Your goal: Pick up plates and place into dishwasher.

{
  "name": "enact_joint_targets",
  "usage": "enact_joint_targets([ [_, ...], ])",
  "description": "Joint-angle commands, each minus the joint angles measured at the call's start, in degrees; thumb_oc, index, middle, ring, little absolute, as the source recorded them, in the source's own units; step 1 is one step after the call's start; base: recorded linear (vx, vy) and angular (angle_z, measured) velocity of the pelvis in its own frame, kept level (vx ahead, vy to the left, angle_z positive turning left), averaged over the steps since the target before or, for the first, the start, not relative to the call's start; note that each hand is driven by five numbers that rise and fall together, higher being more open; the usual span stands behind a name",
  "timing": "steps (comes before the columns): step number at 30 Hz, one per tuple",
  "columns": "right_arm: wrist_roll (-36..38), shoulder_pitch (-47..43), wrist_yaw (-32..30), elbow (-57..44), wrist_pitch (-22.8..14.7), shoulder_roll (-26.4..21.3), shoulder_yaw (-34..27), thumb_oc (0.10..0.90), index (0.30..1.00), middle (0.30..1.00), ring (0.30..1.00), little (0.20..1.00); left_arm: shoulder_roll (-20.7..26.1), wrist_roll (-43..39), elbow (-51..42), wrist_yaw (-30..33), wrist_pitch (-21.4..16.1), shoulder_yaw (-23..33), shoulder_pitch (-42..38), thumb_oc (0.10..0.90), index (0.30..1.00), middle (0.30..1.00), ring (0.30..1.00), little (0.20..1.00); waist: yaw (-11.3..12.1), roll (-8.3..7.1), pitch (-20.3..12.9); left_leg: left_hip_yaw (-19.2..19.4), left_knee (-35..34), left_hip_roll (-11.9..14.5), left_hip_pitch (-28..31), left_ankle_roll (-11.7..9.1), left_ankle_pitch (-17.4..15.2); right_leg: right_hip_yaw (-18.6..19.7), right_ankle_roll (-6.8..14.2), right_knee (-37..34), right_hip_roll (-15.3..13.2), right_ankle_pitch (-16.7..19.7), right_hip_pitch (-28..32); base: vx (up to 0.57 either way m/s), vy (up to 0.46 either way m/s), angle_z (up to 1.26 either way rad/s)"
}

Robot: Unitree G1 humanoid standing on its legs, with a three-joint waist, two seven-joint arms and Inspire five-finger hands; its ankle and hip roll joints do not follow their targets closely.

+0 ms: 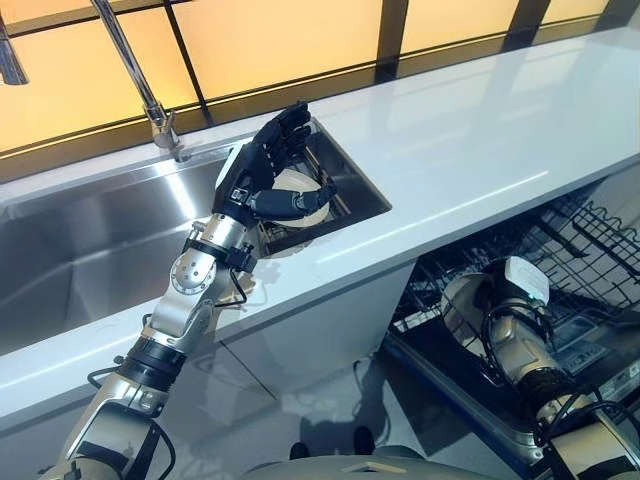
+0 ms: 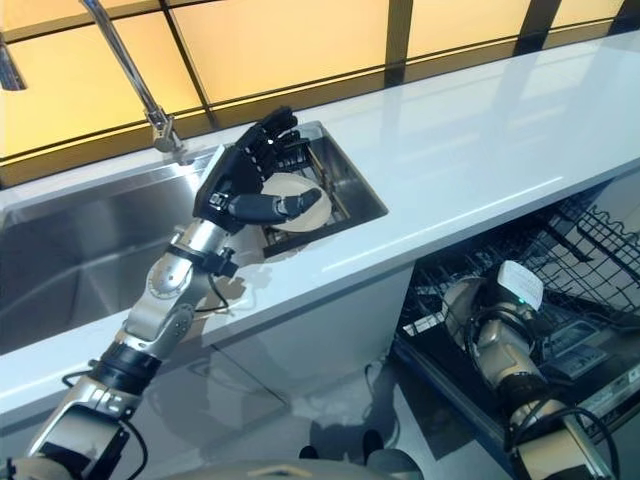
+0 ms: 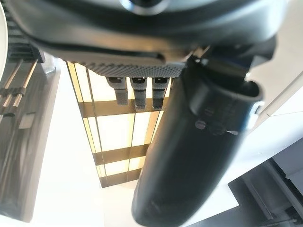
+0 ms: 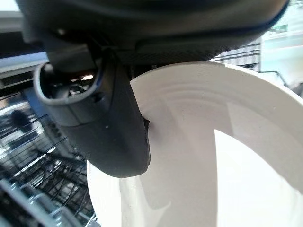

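Left robot hand [image 1: 268, 165] hovers fingers spread over sink [image 1: 100, 240] right end, above plate [image 1: 300, 205] on the slatted rack there. Faucet [image 1: 140, 75] rises just behind-left. White bench [image 1: 480, 130] to the right is bare. Below, right robot hand [image 4: 109, 118] pinches 1 plate [image 4: 213, 156] among dishwasher rack [image 1: 590, 240] wires.

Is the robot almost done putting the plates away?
Not yet. The right hand is pinching a white plate down by the open dishwasher rack, but it isn't slotted in. The left hand is open above another plate in the sink rack, not gripping it, so that one has to go in too. I can't tell if any plates are already loaded.
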Motion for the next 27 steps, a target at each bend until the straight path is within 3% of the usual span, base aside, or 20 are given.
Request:
enact_joint_targets([
  [1, -2.6, -8.0, -1.0, 4.0, -2.6, -0.9, 2.6, 0.1, 0.3, 0.3, 0.3, 0.2, 0.3, 0.2, -4.7, 1.3, -5.0, -0.5, -6.1, 0.8, 0.9, 0.9, 0.9, 0.9, 1.4, -0.37, -5.9, -0.5, 0.4, -2.1, 0.8, 1.9, -8.7, -0.5, 1.0, 0.4, 3.2, -6.0, 2.6, 0.0, 0.0, 0.0],
  [8, 0.2, -8.7, -2.3, 2.4, -3.8, -0.7, 3.0, 0.1, 0.3, 0.3, 0.3, 0.2, 0.8, -0.1, -4.7, 1.3, -4.7, -0.4, -6.6, 0.8, 0.9, 0.9, 0.9, 0.9, 1.7, -0.47, -5.6, -0.7, 0.4, -2.1, 0.5, 1.9, -8.4, -0.8, 0.9, 0.4, 3.1, -5.8, 2.4, -0.02, 0.009, 0.05],
  [10, 1.0, -8.2, -3.6, 0.0, -4.9, -1.0, 2.2, 0.8, 0.9, 0.9, 0.9, 0.9, 0.8, 0.3, -4.6, 0.9, -4.8, -0.4, -6.3, 0.8, 0.9, 0.9, 0.9, 0.9, 1.5, -0.49, -5.5, -0.6, 0.4, -2.1, 0.5, 1.9, -8.4, -0.7, 1.0, 0.4, 3.1, -5.7, 2.4, -0.02, 0.022, 0.09],
  [17, 0.9, -6.6, -4.6, -5.6, -7.2, -1.9, -1.5, 0.8, 0.9, 0.9, 0.9, 0.9, 1.0, 1.0, -4.0, 0.5, -5.1, 0.0, -6.1, 0.8, 0.9, 0.9, 0.9, 0.9, 0.7, -0.47, -5.5, -0.1, 0.4, -2.1, 0.7, 2.0, -8.6, 0.1, 1.1, 0.4, 3.3, -5.7, 2.3, 0.0, 0.002, 0.0],
  [27, -0.2, -1.1, -1.4, -15.6, -10.3, -4.6, -7.8, 0.8, 0.9, 0.9, 0.9, 0.9, 1.1, 2.0, -3.4, 0.0, -5.3, 1.0, -5.2, 0.8, 0.9, 0.9, 0.9, 0.9, -1.3, -0.75, -5.4, 1.3, 0.4, -1.8, 1.2, 2.2, -9.1, 1.3, 1.3, 0.4, 3.5, -5.7, 2.4, 0.0, 0.0, -0.04],
])
